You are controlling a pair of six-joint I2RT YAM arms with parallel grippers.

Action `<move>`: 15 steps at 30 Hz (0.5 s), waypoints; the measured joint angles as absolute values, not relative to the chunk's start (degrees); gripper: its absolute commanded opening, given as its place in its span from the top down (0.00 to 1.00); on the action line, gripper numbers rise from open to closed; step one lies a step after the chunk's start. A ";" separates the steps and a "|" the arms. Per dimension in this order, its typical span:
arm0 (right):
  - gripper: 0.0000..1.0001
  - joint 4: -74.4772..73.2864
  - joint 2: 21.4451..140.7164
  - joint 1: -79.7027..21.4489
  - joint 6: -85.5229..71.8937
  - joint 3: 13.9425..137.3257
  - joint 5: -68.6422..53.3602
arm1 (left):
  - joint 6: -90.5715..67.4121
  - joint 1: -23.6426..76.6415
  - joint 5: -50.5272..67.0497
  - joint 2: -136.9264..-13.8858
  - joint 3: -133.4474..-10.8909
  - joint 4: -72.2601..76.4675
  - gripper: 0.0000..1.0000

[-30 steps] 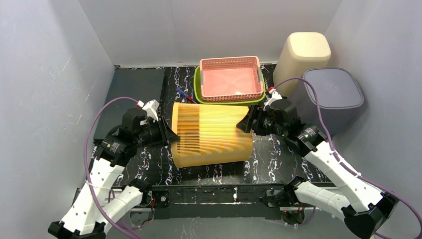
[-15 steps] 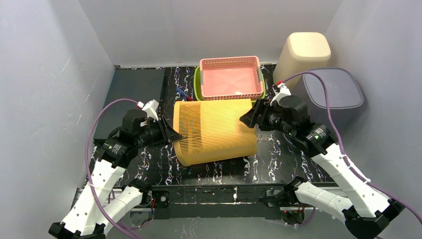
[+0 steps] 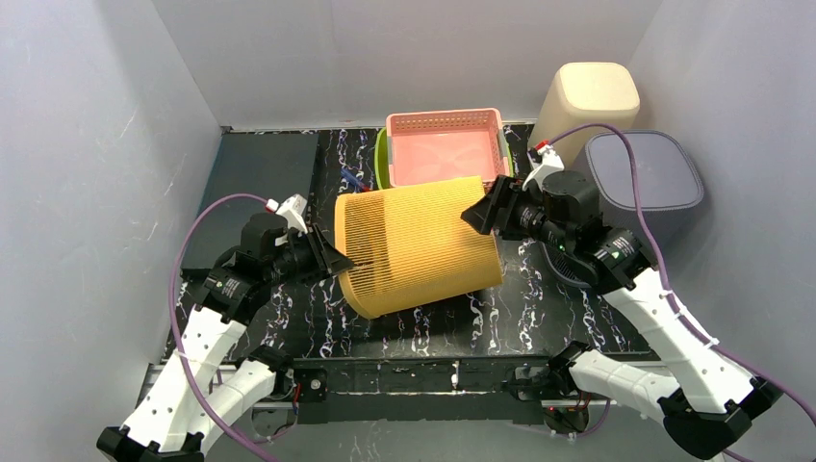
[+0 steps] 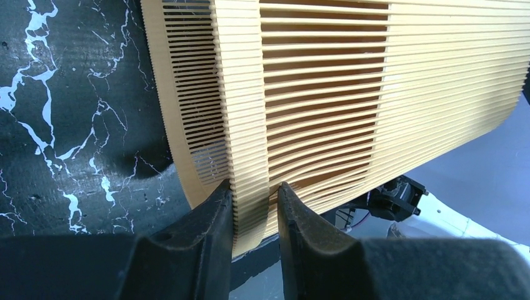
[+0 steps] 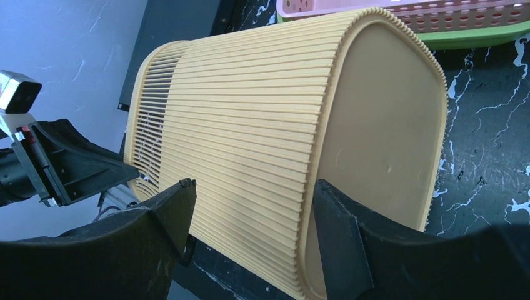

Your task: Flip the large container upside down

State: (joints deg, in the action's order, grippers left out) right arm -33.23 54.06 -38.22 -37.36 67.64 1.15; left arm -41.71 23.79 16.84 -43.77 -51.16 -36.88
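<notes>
Bench (image 3: 433,327): black surface with white marbling, filling the middle of the overhead view.
Yellow slatted container (image 3: 419,245): centre of the bench, on its side. The open mouth faces frame left and the closed base faces frame right. The long axis slants up toward the right. In the overhead view its upper right corner overlaps the front of the pink basket.
Grey bin (image 3: 640,173): right edge of the frame, upside down, flat base uppermost.
Cream bin (image 3: 587,96): upper right, just behind the grey bin, also base up.
Black panel (image 3: 265,168): upper left of the bench, lying flat.
Pink basket (image 3: 443,118): top centre, sitting inside the green tray.
Green tray (image 3: 382,164): under the pink basket, its rim showing at the left.
Right hand (image 5: 255,187): fingers spread wide at the container's base end, right of centre. Contact cannot be told.
Left hand (image 4: 255,194): fingers narrow, pinching the container's rim wall at the mouth, one inside and one outside.
Small blue-and-red item (image 3: 354,180): on the bench between tray and container, too small to name.
</notes>
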 measured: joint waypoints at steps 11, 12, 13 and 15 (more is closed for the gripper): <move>0.24 -33.21 59.29 -43.31 -33.95 75.88 4.49 | -42.65 23.75 13.10 -43.64 -48.40 -35.22 0.76; 0.24 -33.04 59.64 -44.14 -33.76 76.55 5.08 | -42.65 23.75 12.80 -43.64 -48.21 -35.33 0.76; 0.24 -32.77 59.90 -44.95 -33.58 77.17 5.52 | -42.65 23.75 12.49 -43.66 -48.07 -35.48 0.76; 0.24 -31.88 60.38 -46.48 -33.32 78.00 6.09 | -42.50 23.75 11.84 -43.66 -47.83 -36.07 0.76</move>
